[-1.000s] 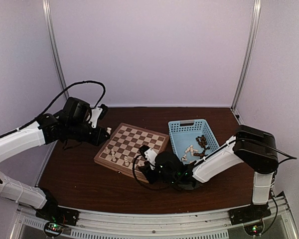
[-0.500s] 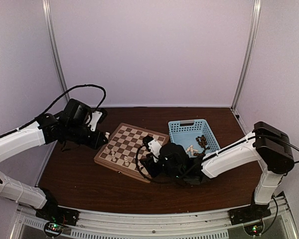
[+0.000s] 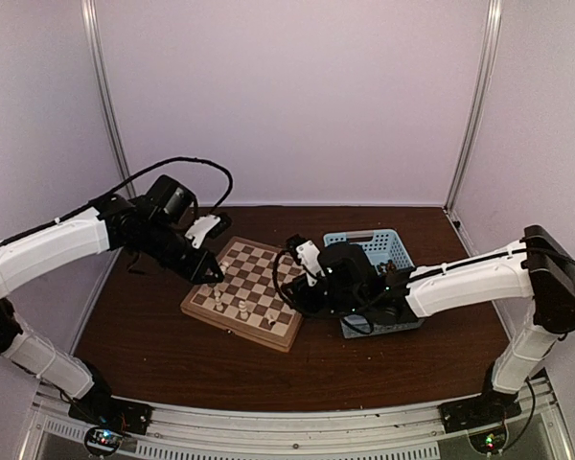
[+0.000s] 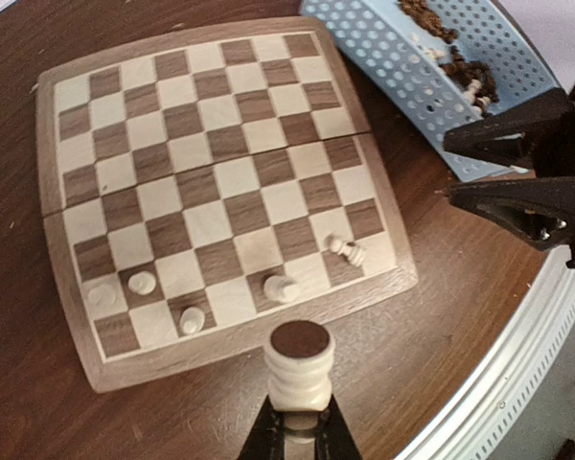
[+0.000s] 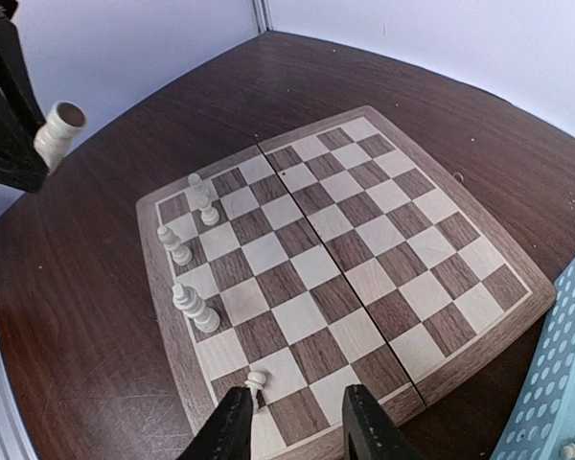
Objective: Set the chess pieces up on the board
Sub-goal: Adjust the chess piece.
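- The left gripper [image 4: 297,426] is swinging in from the side to the board's [image 4: 220,182] edge, pinching a cream piece [image 4: 298,369] tight between its fingers.
- The right gripper [image 5: 294,410] is sliding back along the board's side toward the blue basket [image 3: 364,244], jaws partly spread and empty.
- A few cream pieces [image 5: 194,309] are standing along one edge row and more are lying in the basket, so setup is barely starting.
- No brand, label or lettering is showing anywhere.

Nothing to read on any view; the board [image 4: 220,345] is bare checkered wood. The arm bases [image 3: 110,417] along the top view's bottom edge might carry marks, too small to tell.
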Robot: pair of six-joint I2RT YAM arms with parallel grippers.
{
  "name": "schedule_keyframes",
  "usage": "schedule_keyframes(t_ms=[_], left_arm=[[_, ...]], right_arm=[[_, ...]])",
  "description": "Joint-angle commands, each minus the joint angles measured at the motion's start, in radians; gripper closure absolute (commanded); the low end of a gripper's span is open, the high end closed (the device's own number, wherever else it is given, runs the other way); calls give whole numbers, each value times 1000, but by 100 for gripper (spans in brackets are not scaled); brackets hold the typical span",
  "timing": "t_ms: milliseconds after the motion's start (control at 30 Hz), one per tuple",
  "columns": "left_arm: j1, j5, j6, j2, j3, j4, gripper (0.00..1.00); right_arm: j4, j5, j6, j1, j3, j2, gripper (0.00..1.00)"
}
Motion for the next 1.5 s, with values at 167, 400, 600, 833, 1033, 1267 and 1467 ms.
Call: schedule_keyframes(t_ms=[167,400,600,833,1033,1267,1467], left_arm=[[-33,229,186,148,214,-95,100],[-87,294,231,164,236,-54,100],[-105,363,238,212,303,-95,100],[-107,343,242,228,342,-143,100],[-106,355,224,261,370,-169,100],[-108,393,202,288,387,-178,100],[-108,418,200,296,391,-183,99]], right_arm=[[-10,-438,37,-105,39,-126,63],[-17,-619,98,-168,51,-188,59],[-346,-382,-350,-63,124,-256,48],[-248,-277,-722,-58,-16,-376,38],[-83,-328,-1126,-54,-157,-455,37],[-184,-193,-1364,6,-27,-380,40],[-161,-126,-1528,58,25,-292,42]])
